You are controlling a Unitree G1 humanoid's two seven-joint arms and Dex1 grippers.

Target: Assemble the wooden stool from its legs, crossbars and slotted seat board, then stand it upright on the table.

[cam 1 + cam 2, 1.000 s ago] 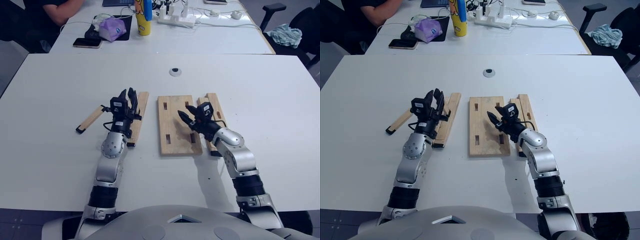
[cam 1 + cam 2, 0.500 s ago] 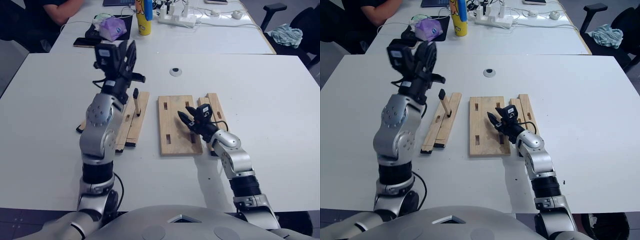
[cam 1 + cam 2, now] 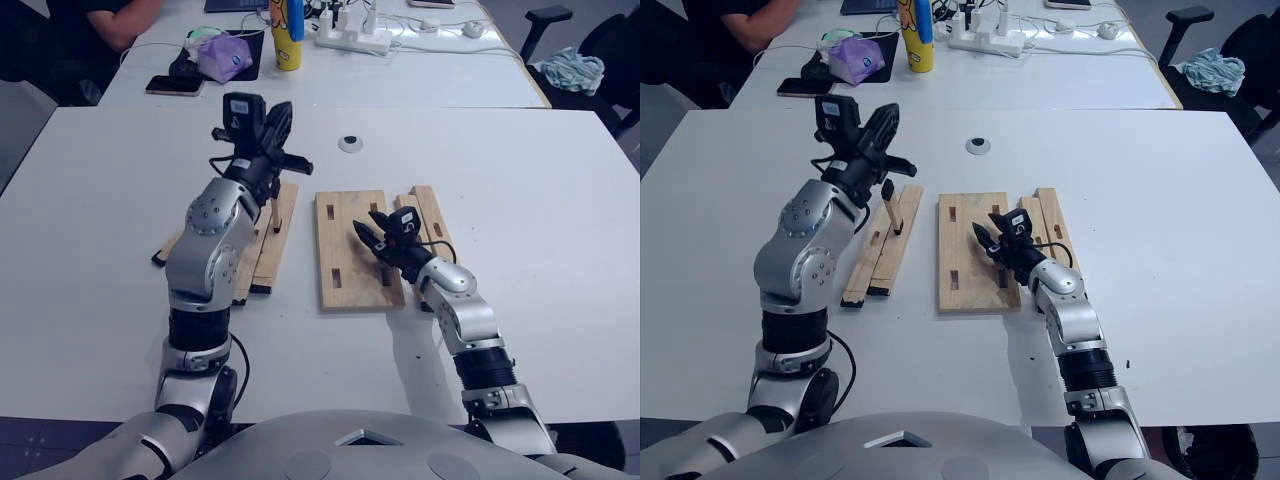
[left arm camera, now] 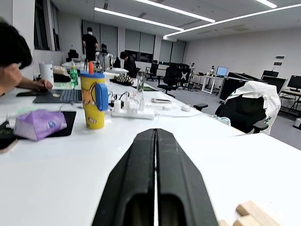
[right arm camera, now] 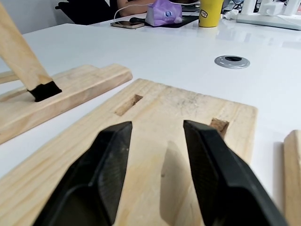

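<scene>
The slotted seat board [image 3: 343,262] lies flat mid-table. My right gripper [image 3: 368,228] hovers low over its right half, open with nothing between the fingers [image 5: 113,155]; board slots [image 5: 130,100] lie just ahead of it. Left of the board lie joined leg pieces [image 3: 262,250], and a short black-tipped bar [image 3: 272,207] stands tilted on them, its lower tip [image 5: 43,89] resting on the wood. My left gripper [image 3: 280,112] is raised above that bar, fingers [image 4: 155,179] shut with nothing visible between them. More leg pieces [image 3: 427,203] lie right of the board, and a loose bar [image 3: 170,248] lies far left.
A round metal grommet [image 3: 350,143] sits in the tabletop beyond the board. The far table holds a yellow cup [image 3: 287,35], a power strip [image 3: 352,40], a purple pouch [image 3: 225,57] and a phone [image 3: 175,85]. White tabletop extends on both sides.
My left arm lifted from the left leg pieces to well above the table, then shifted slightly right and down. The short bar now stands tilted. The right gripper barely moved.
</scene>
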